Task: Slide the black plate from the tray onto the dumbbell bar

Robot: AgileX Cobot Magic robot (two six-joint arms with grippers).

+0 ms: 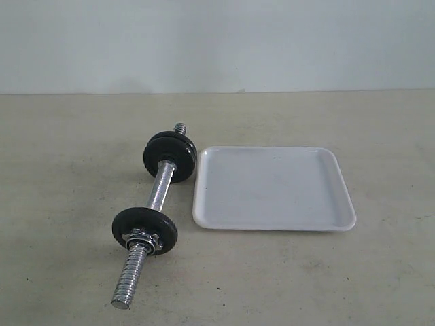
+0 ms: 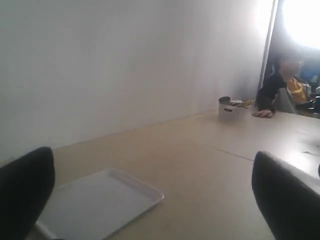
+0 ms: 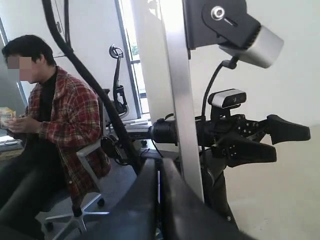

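Observation:
The dumbbell bar point(image 1: 160, 192) lies on the table left of the white tray point(image 1: 272, 226), one threaded end toward the front. Two black plates sit on it: one at the far end point(image 1: 158, 153), one nearer the front point(image 1: 132, 221) with a chrome nut against it. Nothing lies in the tray. Neither gripper shows in the exterior view. My left gripper point(image 2: 152, 165) is open high above the table and the tray, with nothing held. My right gripper point(image 3: 159, 165) is shut on nothing and faces away from the table.
A pale wall runs behind the table. The left wrist view shows a small white box point(image 2: 231, 109) and a seated person point(image 2: 285, 85) at the table's far end. The right wrist view shows a camera mast point(image 3: 175, 90), the other arm point(image 3: 235, 135) and a seated person point(image 3: 55, 120).

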